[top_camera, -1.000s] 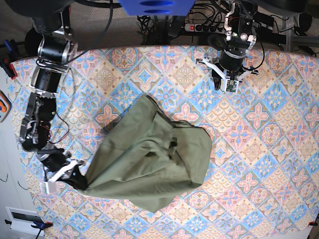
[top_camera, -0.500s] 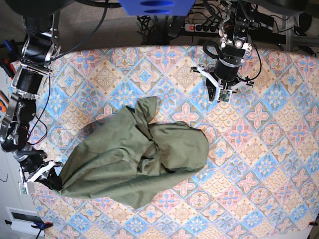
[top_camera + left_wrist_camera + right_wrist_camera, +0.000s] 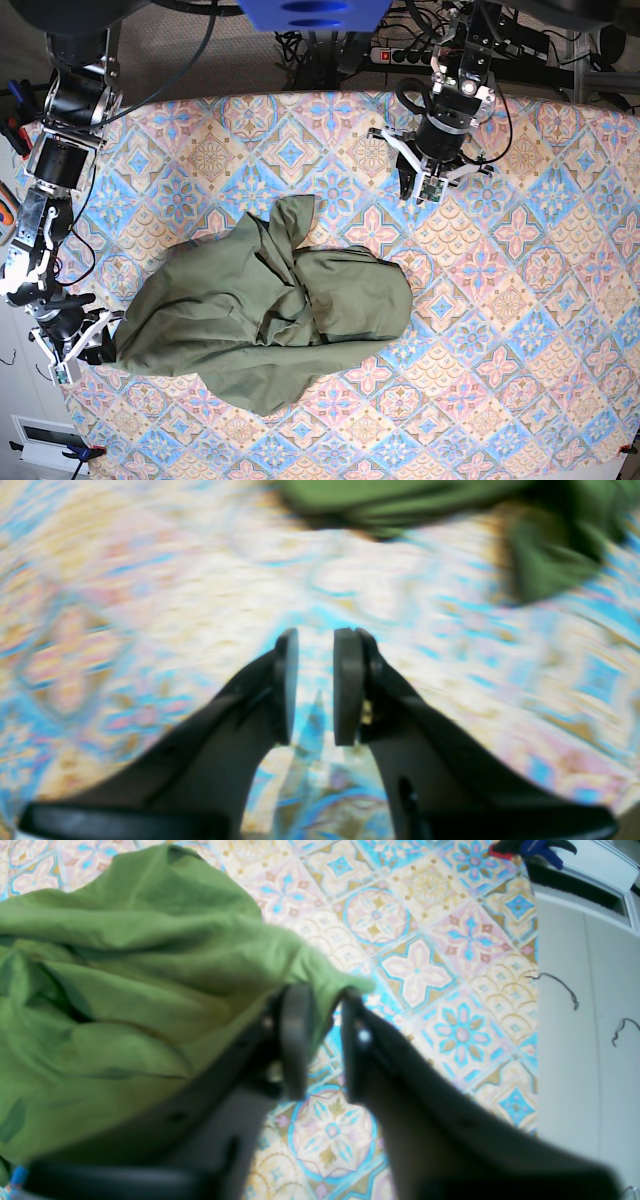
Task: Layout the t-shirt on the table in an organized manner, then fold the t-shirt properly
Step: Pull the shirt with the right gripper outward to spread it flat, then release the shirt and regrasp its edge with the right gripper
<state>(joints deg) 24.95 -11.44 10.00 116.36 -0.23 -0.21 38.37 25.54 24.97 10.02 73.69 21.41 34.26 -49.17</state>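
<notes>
Close to the near left edge of the wide table with its cloth of blue, pink and cream diamond floral tiles (image 3: 520,300): the right black two-fingered gripper (image 3: 92,345), well above the surface, letting go of a corner of the plain olive-green, soft cotton short-sleeved t-shirt (image 3: 265,320). In the right wrist view, a tongue of green cloth (image 3: 125,1005) drawn between the two dark pads of that gripper (image 3: 322,1035), poking out past the tips, pads opening with the fabric coming free. To the right in the same view, the table's edge against a white panel (image 3: 585,1005) with a blue clamp (image 3: 537,850) at the top.

Further in, toward the middle of the table and somewhat left of centre: the shirt itself, bunched and creased rather than flat, stretched from the corner at the left edge into a rumpled mound, one narrow flap reaching up toward the far side.

Beyond that, near the far edge and right of centre: the left black gripper (image 3: 422,180), apart from the garment, above bare patterned cloth. In the blurred left wrist view, its two pads (image 3: 315,685) parallel with a narrow gap and nothing between them, slightly spread; green fabric (image 3: 545,560) visible only along the top of that view.

At the far edge, behind the table: a white power strip (image 3: 415,55) amid black cables.
</notes>
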